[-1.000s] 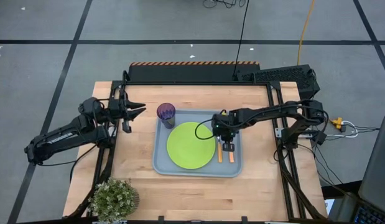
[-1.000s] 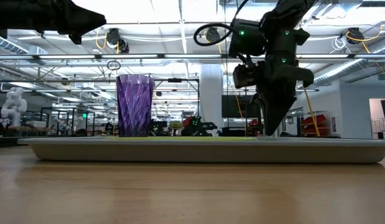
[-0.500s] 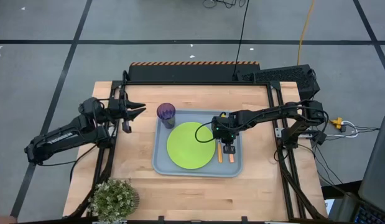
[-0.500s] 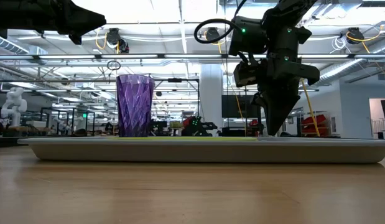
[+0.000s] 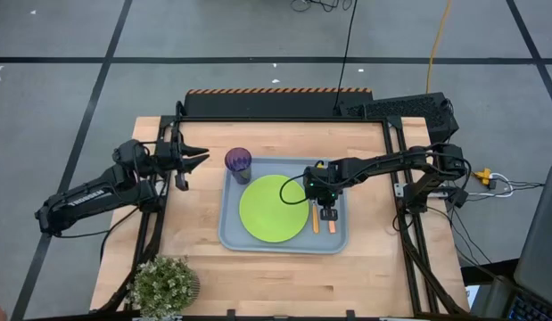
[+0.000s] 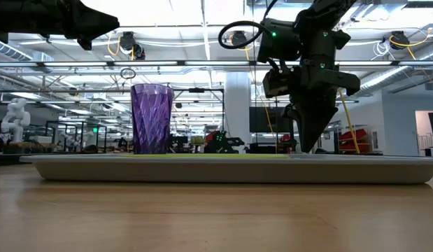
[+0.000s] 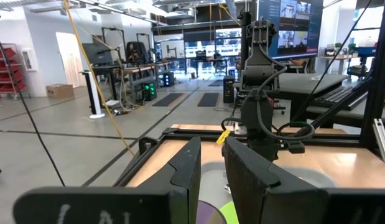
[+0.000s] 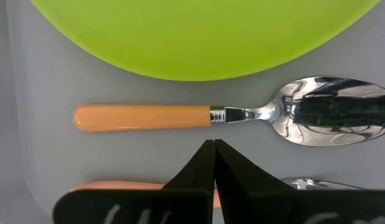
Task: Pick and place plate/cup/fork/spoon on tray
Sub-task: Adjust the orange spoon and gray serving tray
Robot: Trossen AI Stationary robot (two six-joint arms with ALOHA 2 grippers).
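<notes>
Two dark jointed arms, black cable looped over one, tapering black fingers

We found the tray (image 5: 229,234) nearly full: the plate (image 5: 271,208) filled its middle, the cup (image 5: 238,161) its far left corner, and the spoon (image 8: 229,116) and fork (image 8: 117,186) its right strip. The right gripper (image 5: 326,208) hung over that strip, blocking access from above. The bare table (image 5: 374,259) around the tray remained passable; a plant (image 5: 162,283) occupied the near left corner.
</notes>
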